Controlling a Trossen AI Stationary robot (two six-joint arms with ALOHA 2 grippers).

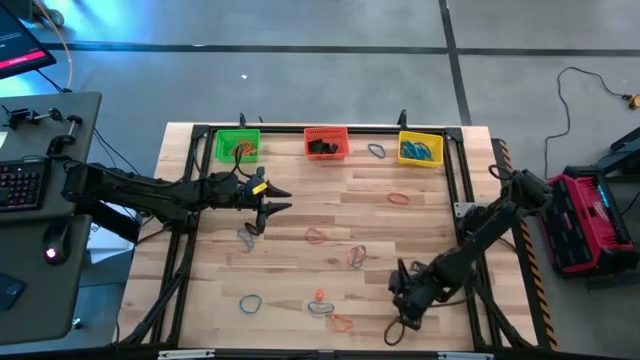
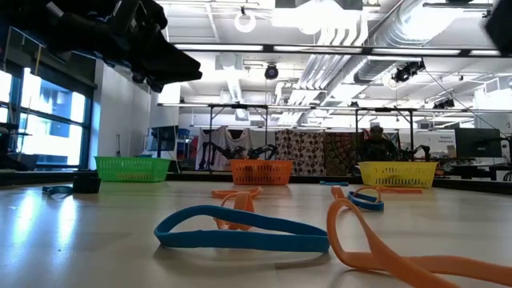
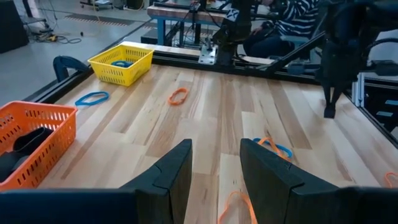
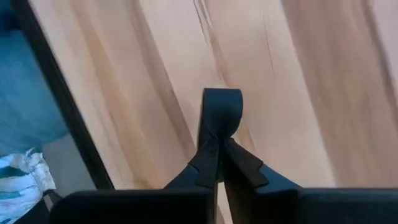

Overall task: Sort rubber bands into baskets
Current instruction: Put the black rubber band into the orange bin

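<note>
1. High view: the left gripper (image 1: 283, 200) hovers over the table (image 1: 430, 225) below the green basket (image 1: 237, 146), fingers spread. The right gripper (image 1: 399, 325) is down near the front edge, pinching a black rubber band (image 1: 392, 330). The red-orange basket (image 1: 326, 143) and the yellow basket (image 1: 421, 149) line the far edge, and loose bands lie scattered across the wood.
2. Low view: a blue rubber band (image 2: 240, 230) and an orange rubber band (image 2: 384, 244) lie close to the camera, baskets far behind.
3. Left wrist view: spread fingers (image 3: 171, 174), nothing between them; an orange loop lies on the wood just beyond them.
4. Right wrist view: fingers (image 4: 239, 163) pressed together on the black band, looped above the fingertips.
</note>
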